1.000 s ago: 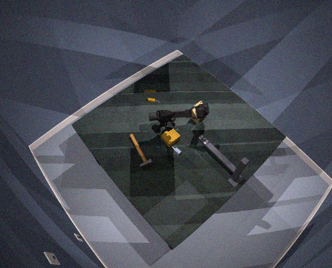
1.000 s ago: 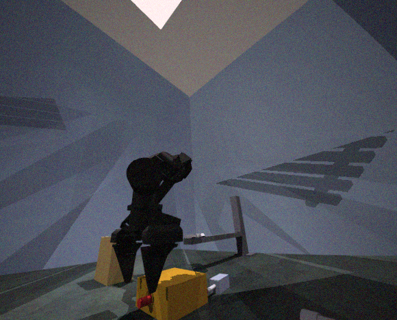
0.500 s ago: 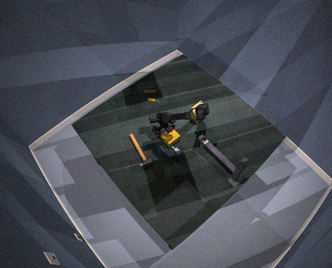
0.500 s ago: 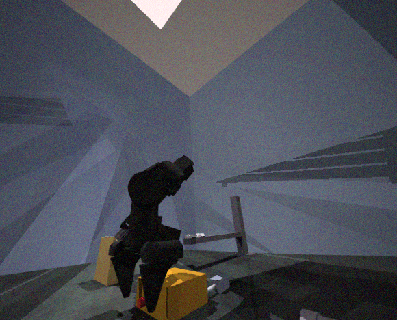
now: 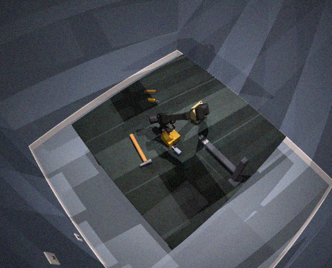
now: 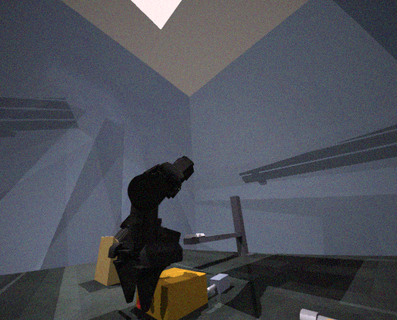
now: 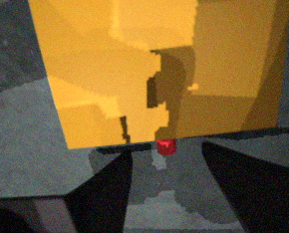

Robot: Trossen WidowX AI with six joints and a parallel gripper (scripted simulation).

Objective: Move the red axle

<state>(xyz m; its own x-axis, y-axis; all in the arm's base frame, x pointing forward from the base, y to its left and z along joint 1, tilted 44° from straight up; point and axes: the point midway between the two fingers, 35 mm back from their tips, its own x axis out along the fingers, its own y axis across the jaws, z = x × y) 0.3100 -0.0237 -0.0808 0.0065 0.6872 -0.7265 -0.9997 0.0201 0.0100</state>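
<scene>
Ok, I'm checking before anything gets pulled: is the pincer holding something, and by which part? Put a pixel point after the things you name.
Nothing is held: the pincer (image 5: 166,130) (image 6: 137,306) (image 7: 166,151) is open, fingers either side of the red axle's (image 6: 138,303) (image 7: 165,147) protruding end, with gaps on both sides.

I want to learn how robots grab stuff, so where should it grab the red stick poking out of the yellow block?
Best to grip the red axle by its short end poking out of the yellow beam. I'd come down from above, one finger on each side: only that stub is free, and the block covers the middle.
</scene>
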